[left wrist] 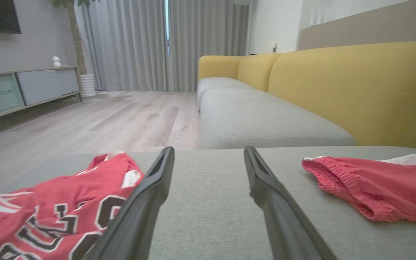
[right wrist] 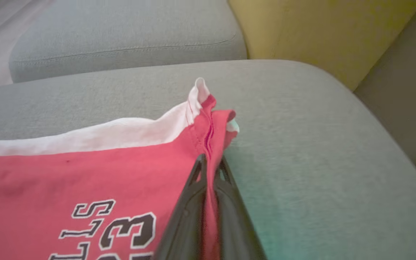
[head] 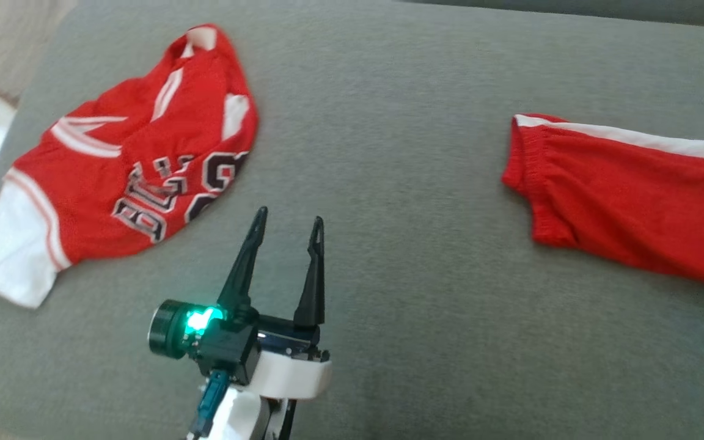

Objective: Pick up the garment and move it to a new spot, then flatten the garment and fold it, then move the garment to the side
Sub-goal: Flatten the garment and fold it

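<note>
The red shorts (head: 627, 201) lie on the grey cushion (head: 388, 153), long axis running off to the robot's right, so the right arm is nearer. The right gripper (right wrist: 211, 160) is clamped tight on a corner of them, fingers low along the cloth; the left gripper (head: 289, 217) hovers with jaws spread wide, holding nothing

Red jersey (head: 138, 159) and red shorts (head: 627, 201) lie well apart on a grey cushion (head: 388, 153).
The jersey is a crumpled heap at the upper left of the head view, with white trim and black, white-edged lettering facing up and a white panel at its lower left. The shorts lie fairly flat at the right edge, cut off by the frame, with the elastic waistband toward the centre and a white stripe along the upper side. One hem corner is bunched and pinched in the right gripper (right wrist: 209, 164).
</note>
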You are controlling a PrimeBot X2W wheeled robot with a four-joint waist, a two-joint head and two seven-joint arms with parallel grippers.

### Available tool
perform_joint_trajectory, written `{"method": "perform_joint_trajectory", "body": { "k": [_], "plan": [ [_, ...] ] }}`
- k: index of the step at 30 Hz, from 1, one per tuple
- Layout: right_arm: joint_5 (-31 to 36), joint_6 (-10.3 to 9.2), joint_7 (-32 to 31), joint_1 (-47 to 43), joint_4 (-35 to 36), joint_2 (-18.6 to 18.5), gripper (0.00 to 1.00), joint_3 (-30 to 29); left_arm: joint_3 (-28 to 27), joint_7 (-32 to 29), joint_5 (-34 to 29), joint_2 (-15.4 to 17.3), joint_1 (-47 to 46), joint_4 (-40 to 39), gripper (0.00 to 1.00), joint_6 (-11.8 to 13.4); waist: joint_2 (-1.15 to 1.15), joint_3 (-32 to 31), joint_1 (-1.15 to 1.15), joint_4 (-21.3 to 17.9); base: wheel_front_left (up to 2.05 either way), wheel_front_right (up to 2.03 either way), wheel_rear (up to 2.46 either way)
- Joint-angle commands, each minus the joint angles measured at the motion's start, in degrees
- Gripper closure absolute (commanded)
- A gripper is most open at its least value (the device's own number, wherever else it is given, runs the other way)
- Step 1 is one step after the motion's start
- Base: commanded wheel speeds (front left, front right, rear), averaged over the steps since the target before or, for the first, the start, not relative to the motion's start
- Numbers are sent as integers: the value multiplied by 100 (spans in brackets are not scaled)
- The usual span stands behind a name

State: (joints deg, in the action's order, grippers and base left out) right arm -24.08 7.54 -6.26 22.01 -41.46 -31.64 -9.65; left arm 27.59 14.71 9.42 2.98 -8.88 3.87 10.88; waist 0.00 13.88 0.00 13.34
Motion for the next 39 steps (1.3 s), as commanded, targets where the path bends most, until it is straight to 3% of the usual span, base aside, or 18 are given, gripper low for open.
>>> {"method": "perform_joint_trajectory", "body": {
  "k": [1, 6, 15, 22, 28, 29, 30, 35, 39],
  "plan": [
    [55, -5, 72, 55, 183, -245, 100, 46, -208, 29, -71, 9, -56, -148, 0, -25, 0, -77, 0, -164, 0, 0, 0],
    [143, -5, 140, 400, 376, -117, 100, 202, -221, 29, -137, 5, -39, -54, 0, -145, 0, -112, 0, -381, 0, 0, 0],
    [184, -5, -40, 740, 1369, 566, 100, 789, -203, 29, -164, -3, -2, 168, 0, -248, 0, -324, 0, -464, 0, 0, 0],
    [557, -5, -427, 630, 2203, 1487, 100, 1062, -148, 29, -87, -8, 16, 270, 0, -299, 0, -417, 0, -314, 0, 0, 0],
    [784, -5, -531, 475, 2376, 2426, 100, 1495, -87, 29, 9, -9, -16, 317, 0, -272, 0, -398, 0, -233, 0, 0, 0],
    [815, -5, -524, 436, 2344, 2518, 70, 1574, -79, 29, 24, -9, -24, 322, 0, -263, 0, -392, 0, -232, 0, 0, 0],
    [864, -5, -494, 396, 2312, 2583, 0, 1647, -67, 29, 35, -9, -33, 329, 0, -256, 0, -387, 0, -234, 0, 0, 0],
    [856, -5, -91, 90, 2363, 2747, 0, 1932, -72, 29, 71, -10, -41, 363, 0, -199, 0, -413, 0, -344, 0, 0, 0],
    [755, -5, 429, -308, 2684, 2607, 0, 1947, -181, 29, 113, -10, 50, 368, 0, -164, 0, -539, 0, -501, 0, 0, 0]
  ]
}}
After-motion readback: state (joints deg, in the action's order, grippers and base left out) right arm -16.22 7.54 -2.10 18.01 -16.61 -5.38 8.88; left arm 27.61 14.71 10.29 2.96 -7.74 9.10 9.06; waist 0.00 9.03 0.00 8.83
